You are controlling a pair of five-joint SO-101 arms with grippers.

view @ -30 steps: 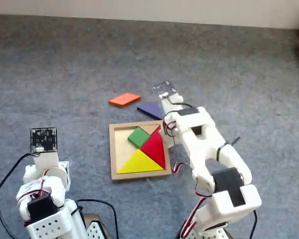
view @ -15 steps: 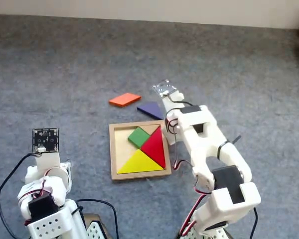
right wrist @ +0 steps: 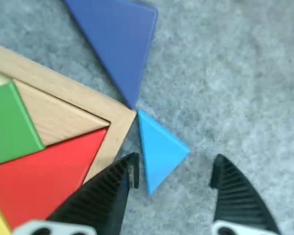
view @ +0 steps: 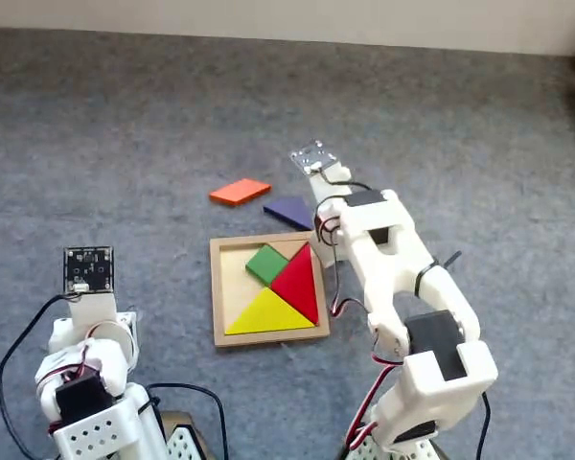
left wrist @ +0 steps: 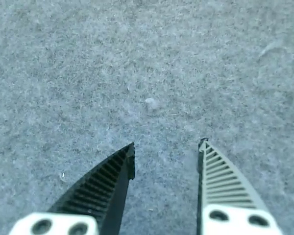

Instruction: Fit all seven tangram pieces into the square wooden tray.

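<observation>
- four pieces lie in the tray (view: 217, 287): green (view: 266, 264), red (view: 300, 283), yellow and a plain wood-coloured triangle. the strip of tray floor farthest from the right pincer is bare wood.
- right pincer (right wrist: 175, 171) hangs jaws apart and holds nothing, just outside a tray corner. the light blue triangle (right wrist: 159, 147) lies flat on the carpet (view: 125, 115) between the jaws, closer to the tray-side finger (right wrist: 108, 196), with one tip at the corner.
- just past the pincer tips lies the dark blue triangle (right wrist: 115, 39), its point meeting that same corner. the orange piece (view: 240, 192) sits farther out beyond it.
- left pincer (left wrist: 166, 152) is also spread, over bare carpet, well apart from the tray.
- step in hand, as i judge it: picking up the light blue triangle, with about half the pieces still unplaced.
- next move calls for going straight down and closing on the triangle's edges. the piece is thin, so the tips must reach the carpet, and the tray-side finger must clear the rim.
</observation>
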